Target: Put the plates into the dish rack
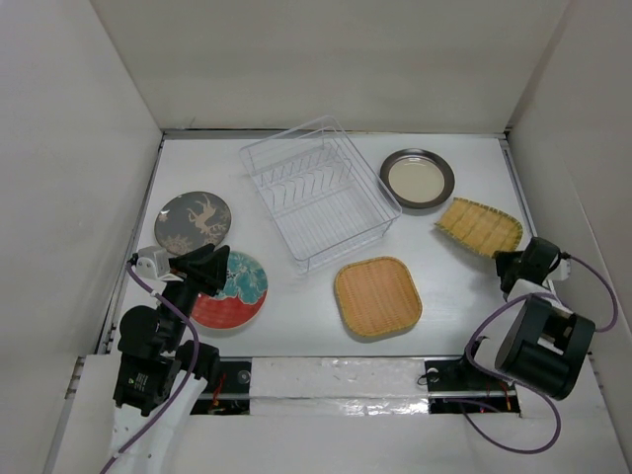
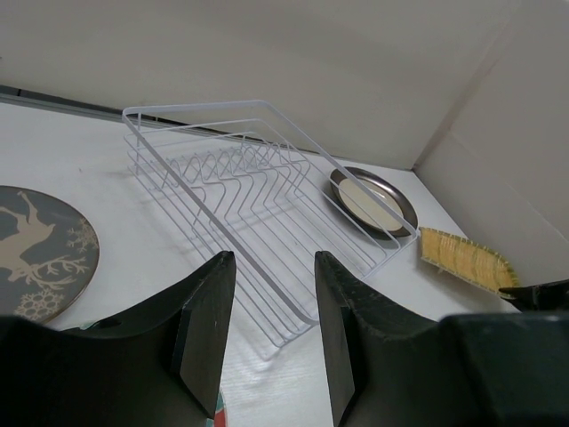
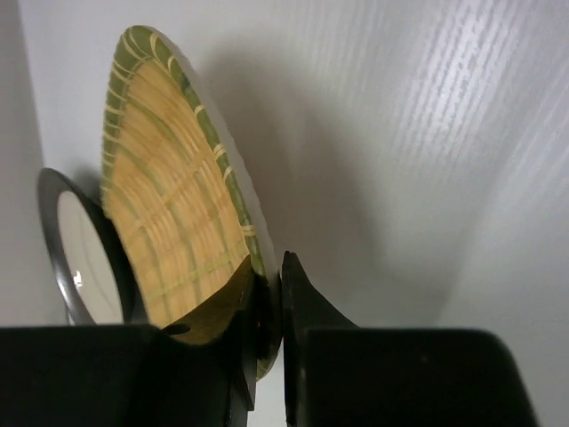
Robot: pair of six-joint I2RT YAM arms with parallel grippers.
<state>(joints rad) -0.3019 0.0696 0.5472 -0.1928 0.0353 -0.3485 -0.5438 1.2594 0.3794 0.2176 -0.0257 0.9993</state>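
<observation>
White-walled table (image 1: 296,321): at frame right we saw the right gripper (image 3: 269,276) pinching the rim of the woven plate (image 3: 173,196), perhaps shallowly, so it could slip; the left gripper (image 2: 273,267) gaped empty.

fingers (image 2: 204,329) apart | dish rack (image 2: 258,191) ahead | grey plate (image 2: 40,258) left | dark-rimmed plate (image 2: 373,203) beyond rack

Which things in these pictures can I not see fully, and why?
Top view: the left hand covers part of the red-and-teal plate.
Left wrist view: the left edge cuts off the grey plate.
Right wrist view: the woven plate, pinched in the right hand, hides a little of the dark-rimmed plate.
</observation>
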